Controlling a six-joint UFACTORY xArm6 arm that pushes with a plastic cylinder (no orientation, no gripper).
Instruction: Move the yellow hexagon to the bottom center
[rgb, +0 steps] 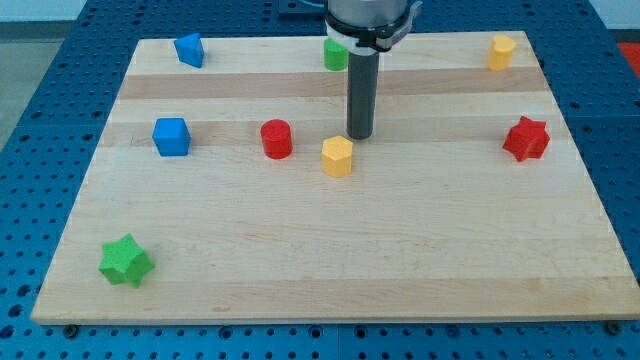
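Note:
The yellow hexagon (338, 156) sits near the middle of the wooden board (400, 260). My tip (360, 136) is just above and to the right of it in the view, close to its upper right side; I cannot tell if they touch. The dark rod comes down from the view's top centre and partly hides a green block (334, 54) behind it.
A red cylinder (276, 139) lies left of the hexagon and a blue cube (171, 136) further left. A blue block (189, 49) is at top left, a yellow block (501, 51) at top right, a red star (526, 139) at right, a green star (126, 261) at bottom left.

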